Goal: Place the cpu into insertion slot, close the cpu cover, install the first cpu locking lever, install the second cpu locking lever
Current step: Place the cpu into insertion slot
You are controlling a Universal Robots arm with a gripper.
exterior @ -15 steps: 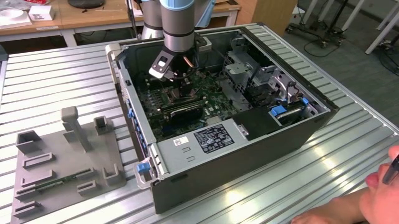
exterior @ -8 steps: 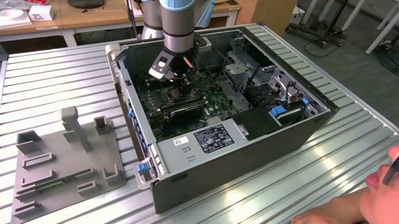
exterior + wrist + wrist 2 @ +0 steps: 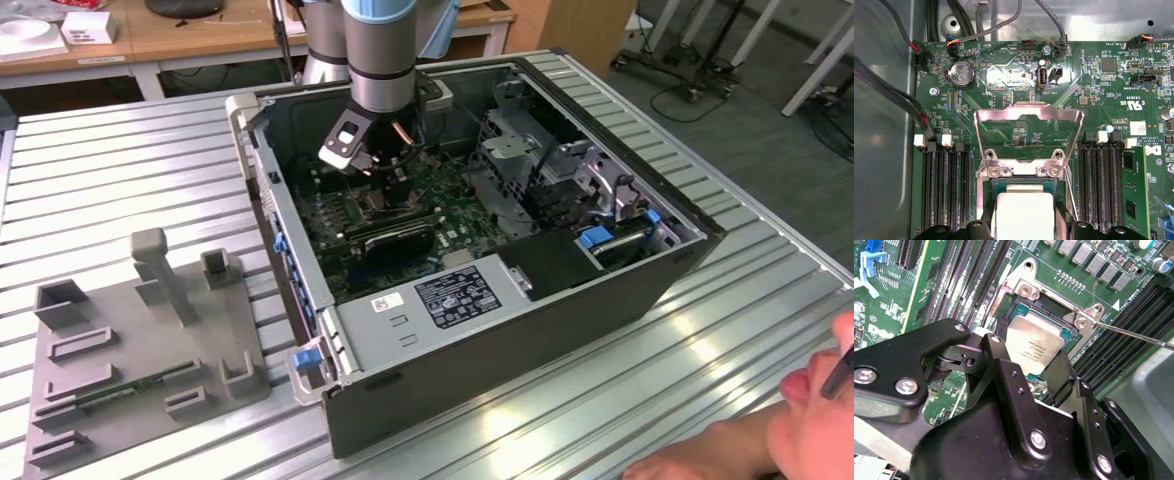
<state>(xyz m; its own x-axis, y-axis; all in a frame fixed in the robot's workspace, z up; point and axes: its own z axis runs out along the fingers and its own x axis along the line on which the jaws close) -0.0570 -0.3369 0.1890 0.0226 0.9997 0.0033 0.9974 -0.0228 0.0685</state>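
The gripper's black body looms closest in the second wrist view. Its two fingers are closed against opposite edges of the cpu, so the chip is clamped. The cpu is right at the insertion slot; I cannot tell whether it is seated or just above. The slot's dark frame shows past the chip's free edges, with little room to spare.

In the first wrist view the cpu cover stands swung open beyond the chip, leaving the slot uncovered. A thin locking lever sticks out unlatched over the memory slots, which crowd the socket on both sides.

In the exterior view the arm reaches down into the open computer case, which has walls all round. A person's hand is well apart, toward the exterior view's right.
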